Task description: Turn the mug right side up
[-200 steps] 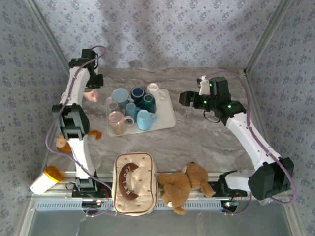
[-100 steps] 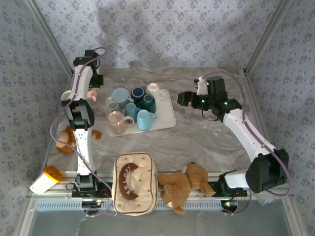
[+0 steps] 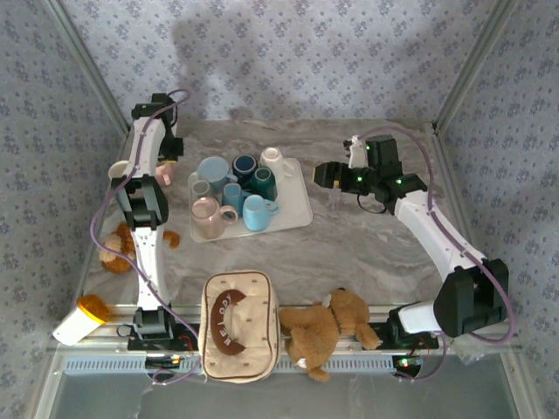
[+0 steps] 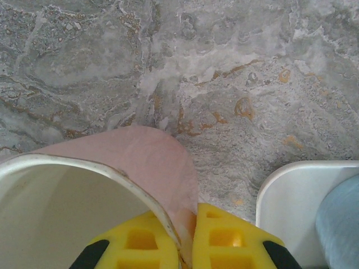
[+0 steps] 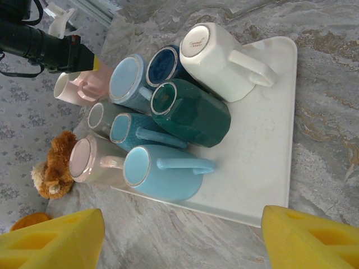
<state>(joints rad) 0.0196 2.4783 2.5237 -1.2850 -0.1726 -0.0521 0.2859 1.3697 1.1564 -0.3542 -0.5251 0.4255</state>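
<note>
The pink mug (image 4: 147, 159) with a white inside (image 4: 56, 213) lies tipped on its side just left of the tray. My left gripper (image 4: 188, 242) is shut on its rim wall, one yellow finger inside and one outside. In the right wrist view the mug (image 5: 78, 87) points its mouth away from the tray, under the left gripper (image 5: 84, 59). From above, part of the mug (image 3: 162, 177) shows beside the left arm. My right gripper (image 3: 325, 175) hovers open right of the tray, and nothing sits between its fingers (image 5: 182, 242).
A white tray (image 3: 297, 205) holds several mugs, upside down or on their sides, among them a light blue one (image 5: 168, 171) and a dark green one (image 5: 193, 112). A tan bag (image 3: 238, 323) and a teddy bear (image 3: 327, 327) lie at the near edge, and an orange bottle (image 3: 80, 316) at the left.
The left arm has moved down beside the tray with the pink mug in its grip. The right arm has shifted slightly toward the back.
</note>
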